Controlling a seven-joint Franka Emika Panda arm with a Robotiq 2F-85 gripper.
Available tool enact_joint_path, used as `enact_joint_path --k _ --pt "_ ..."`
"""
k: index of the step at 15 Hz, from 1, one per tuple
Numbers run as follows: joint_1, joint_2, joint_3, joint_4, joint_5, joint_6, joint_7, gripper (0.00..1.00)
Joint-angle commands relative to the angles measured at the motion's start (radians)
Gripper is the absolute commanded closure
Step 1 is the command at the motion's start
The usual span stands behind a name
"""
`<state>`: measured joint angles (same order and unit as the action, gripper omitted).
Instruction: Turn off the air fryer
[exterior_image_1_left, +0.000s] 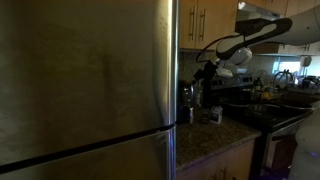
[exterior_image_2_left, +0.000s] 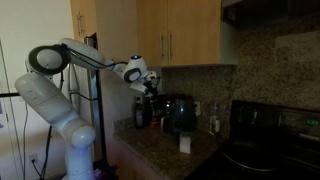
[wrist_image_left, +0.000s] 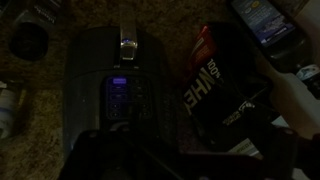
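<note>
The air fryer (exterior_image_2_left: 180, 113) is a small, dark, rounded appliance on the granite counter against the wall. In the wrist view I look down on its top (wrist_image_left: 115, 75), which has a chrome handle piece and a lit bluish control panel (wrist_image_left: 120, 88). My gripper (exterior_image_2_left: 150, 87) hangs just above and beside the air fryer's top, at the end of the white arm; it also shows in an exterior view (exterior_image_1_left: 208, 72). In the wrist view the jaws are lost in the dark at the bottom edge, so their opening does not show.
A large steel refrigerator (exterior_image_1_left: 80, 80) fills one side. A black bag with white lettering (wrist_image_left: 215, 85) lies right beside the air fryer. A small white box (exterior_image_2_left: 185, 143) and bottles (exterior_image_2_left: 214, 118) stand on the counter (exterior_image_2_left: 165, 158). A black stove (exterior_image_2_left: 270, 140) is nearby, with wooden cabinets (exterior_image_2_left: 185, 30) overhead.
</note>
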<state>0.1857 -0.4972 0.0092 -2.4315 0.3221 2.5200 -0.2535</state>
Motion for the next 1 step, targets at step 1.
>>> enact_joint_path --k 1 --pt "0.013 0.000 -0.012 0.001 -0.013 0.000 0.011 0.00"
